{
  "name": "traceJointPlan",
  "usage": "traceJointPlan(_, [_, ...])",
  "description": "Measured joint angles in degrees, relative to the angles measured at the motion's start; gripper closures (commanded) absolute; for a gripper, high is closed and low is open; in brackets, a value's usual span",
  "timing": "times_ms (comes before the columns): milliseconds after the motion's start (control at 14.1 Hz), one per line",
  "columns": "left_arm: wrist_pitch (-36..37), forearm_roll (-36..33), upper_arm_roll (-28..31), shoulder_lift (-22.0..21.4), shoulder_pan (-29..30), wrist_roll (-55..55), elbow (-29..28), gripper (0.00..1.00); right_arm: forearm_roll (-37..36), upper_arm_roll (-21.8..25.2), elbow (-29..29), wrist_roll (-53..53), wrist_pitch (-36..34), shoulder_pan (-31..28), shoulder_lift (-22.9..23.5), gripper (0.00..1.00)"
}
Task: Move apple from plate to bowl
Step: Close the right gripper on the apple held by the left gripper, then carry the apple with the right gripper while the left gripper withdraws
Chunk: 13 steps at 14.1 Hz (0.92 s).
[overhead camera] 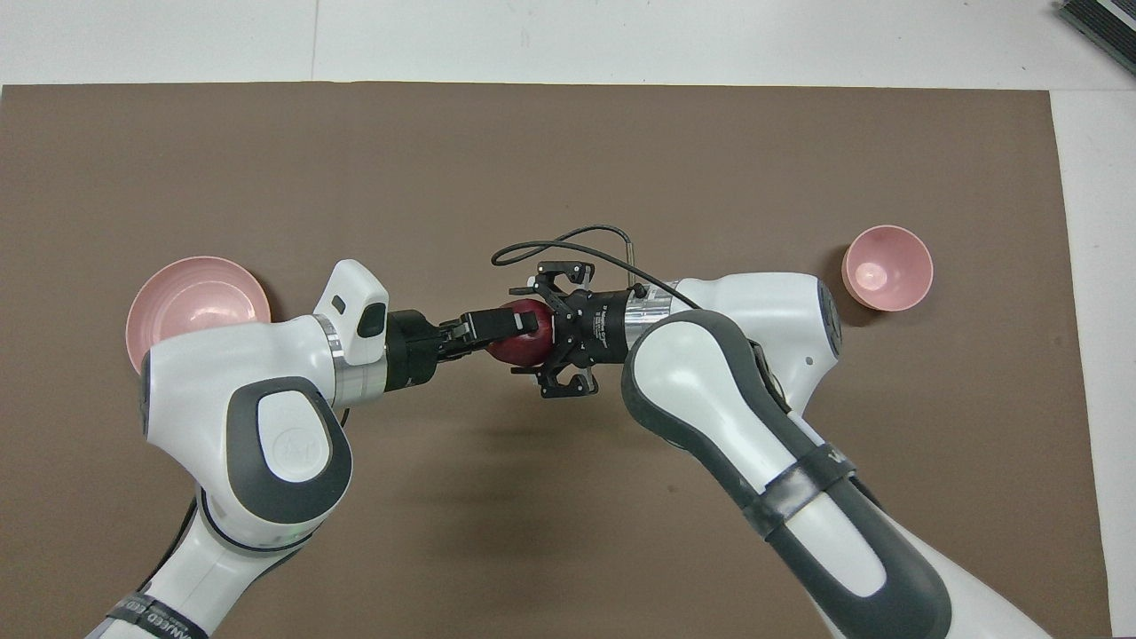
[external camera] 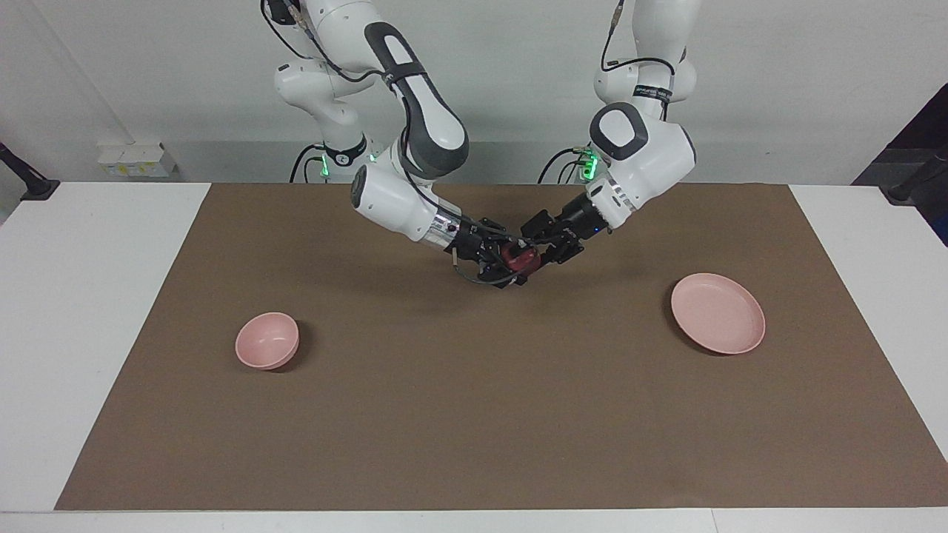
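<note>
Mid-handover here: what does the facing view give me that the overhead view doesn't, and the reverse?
Facing only: the apple hangs in the air above the brown mat, and the whole plate shows.
Overhead only: the left arm covers part of the plate, and the apple sits straight between the two grippers.
Both: left gripper and right gripper shut on the apple; the bowl is empty.
</note>
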<state>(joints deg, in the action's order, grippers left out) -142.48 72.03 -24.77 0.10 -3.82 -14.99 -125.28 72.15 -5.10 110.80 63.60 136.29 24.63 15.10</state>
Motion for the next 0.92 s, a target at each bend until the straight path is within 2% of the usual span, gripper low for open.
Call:
traceJointPlan(71, [0.0,0.0,0.0,0.0,0.0,0.08,0.02,0.36,0.01,0.01,0.0,0.0,0.0,0.0,-0.01,1.0])
traceJointPlan(141, [0.0,0.0,0.0,0.0,0.0,0.22,0.04,0.08,0.01,0.02,-0.01,0.0,0.0,-0.01,-0.02,1.0])
traceJointPlan(212, [0.0,0.0,-0.01,0.0,0.0,0.3,0.13,0.0,0.02,0.02,-0.06,0.0,-0.01,-0.03,-0.06,1.0])
traceJointPlan(566, [0.09,-0.22,-0.08,-0.02,-0.09,1.11,0.51,0.0,-2.44,0.91,-0.86,-0.81,0.14,-1.19,-0.18,1.0])
traceJointPlan(778, [0.1,-2.55,0.41,-0.03,0.21,1.12,0.41,0.0,-12.19,1.04,-1.39,-0.91,0.14,-4.13,-1.07,1.0])
traceJointPlan(919, [0.1,-7.48,1.15,-0.03,0.79,1.23,0.15,0.0,-19.07,1.07,-1.66,-1.22,0.14,-6.12,-1.84,1.0])
